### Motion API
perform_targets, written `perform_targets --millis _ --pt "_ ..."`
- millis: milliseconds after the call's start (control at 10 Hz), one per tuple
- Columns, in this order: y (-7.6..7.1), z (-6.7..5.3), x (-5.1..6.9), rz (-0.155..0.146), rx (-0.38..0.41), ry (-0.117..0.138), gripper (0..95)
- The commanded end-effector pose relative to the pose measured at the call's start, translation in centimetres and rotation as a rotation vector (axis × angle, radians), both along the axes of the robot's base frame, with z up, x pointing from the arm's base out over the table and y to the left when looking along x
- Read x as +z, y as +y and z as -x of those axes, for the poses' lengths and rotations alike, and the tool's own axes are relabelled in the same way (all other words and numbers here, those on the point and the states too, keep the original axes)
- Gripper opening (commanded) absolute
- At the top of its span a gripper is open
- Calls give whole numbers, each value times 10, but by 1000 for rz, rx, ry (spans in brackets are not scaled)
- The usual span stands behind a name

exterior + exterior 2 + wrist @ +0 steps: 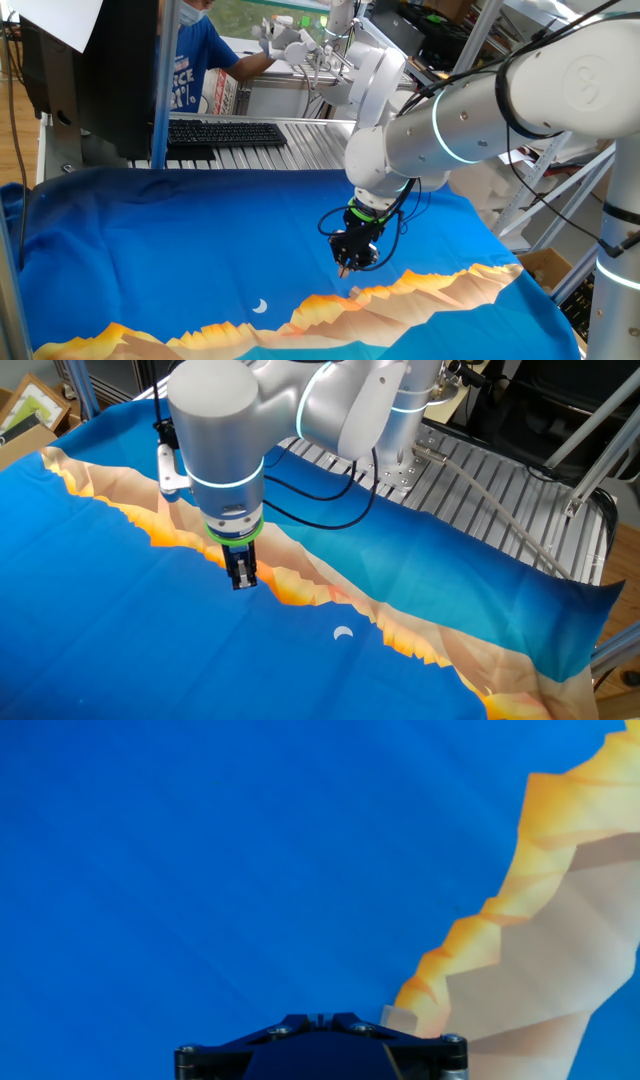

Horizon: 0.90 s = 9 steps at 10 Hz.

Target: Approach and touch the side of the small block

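Note:
The small block (400, 1018) is a pale, whitish cube on the blue cloth, at the edge of the orange mountain print. In the hand view it sits at the bottom, just right of my gripper (318, 1018) and very close to its fingertips; I cannot tell whether they touch. The gripper's fingers are pressed together and hold nothing. In one fixed view the gripper (345, 268) points down just above the cloth. In the other fixed view the gripper (243, 582) is low over the cloth and hides the block.
A blue cloth (180, 250) with an orange and beige mountain print (300, 585) and a white crescent (260, 306) covers the table. A keyboard (225, 133) and a person stand behind the far edge. Grey slats (480, 490) lie beyond the cloth.

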<state>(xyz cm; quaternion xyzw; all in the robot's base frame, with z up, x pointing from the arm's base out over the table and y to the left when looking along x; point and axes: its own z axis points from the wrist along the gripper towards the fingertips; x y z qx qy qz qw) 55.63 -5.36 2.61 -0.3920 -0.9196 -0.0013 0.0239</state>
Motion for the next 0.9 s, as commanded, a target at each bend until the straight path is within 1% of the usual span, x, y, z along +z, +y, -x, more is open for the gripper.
perform_targets --millis 100,500,800,900 --pt "0 1 -1 -6 -1 1 0" --pt "-1 3 -6 -12 -8 -1 0" --pt "-2 6 -9 -10 -7 -14 0" --pt "-2 6 -9 -2 -2 -10 0"
